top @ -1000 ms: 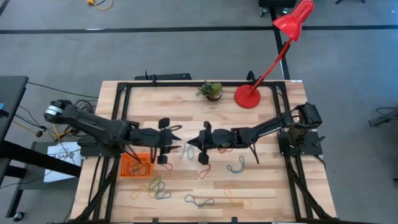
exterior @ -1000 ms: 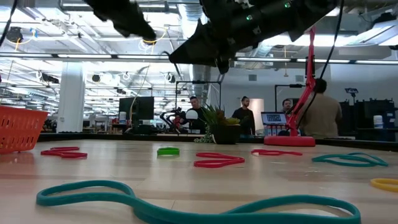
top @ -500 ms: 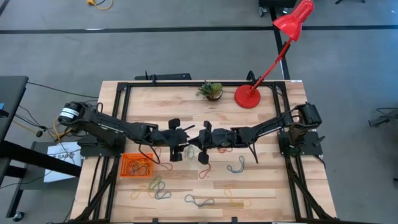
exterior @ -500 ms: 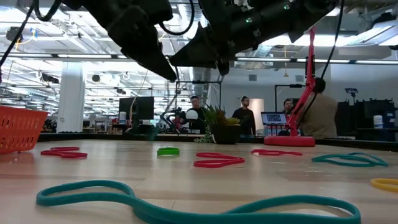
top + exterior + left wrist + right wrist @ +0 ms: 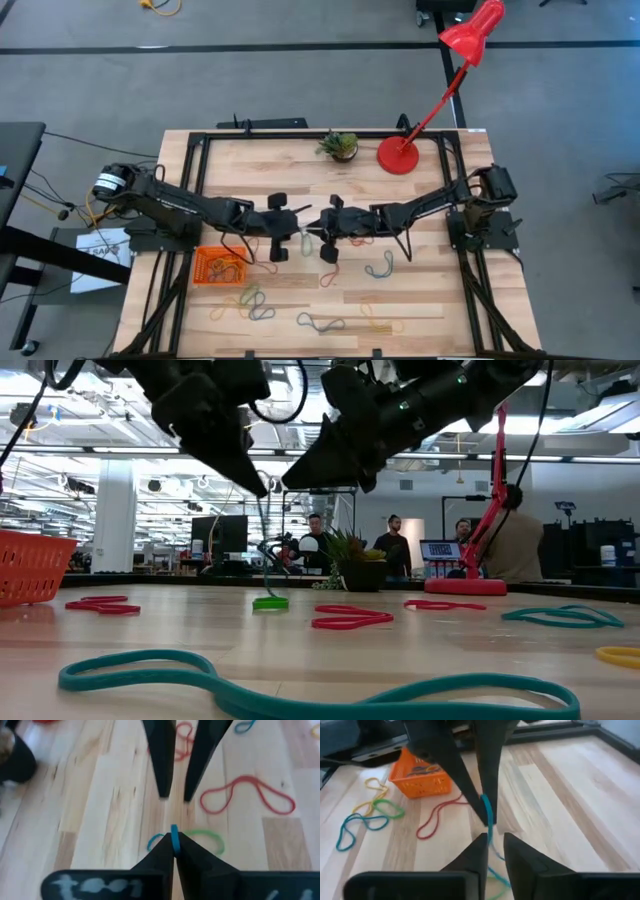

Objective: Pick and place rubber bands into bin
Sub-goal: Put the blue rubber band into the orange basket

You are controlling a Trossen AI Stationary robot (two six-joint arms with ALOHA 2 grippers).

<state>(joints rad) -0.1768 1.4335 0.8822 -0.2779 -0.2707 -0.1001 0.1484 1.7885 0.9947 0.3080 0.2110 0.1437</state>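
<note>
The left gripper (image 5: 172, 851) pinches a blue rubber band (image 5: 174, 838), thin, light and floppy; the right gripper (image 5: 492, 845), slightly parted, has just let go of it

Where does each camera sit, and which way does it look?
High: above the table, looking down; both arms, bin.
Low: at tabletop height, looking across; arms overhead.
Left wrist: on left arm; left end effector pinching blue rubber band.
Right wrist: on right arm; open right end effector.
Shared: both wrist views show that band.
</note>
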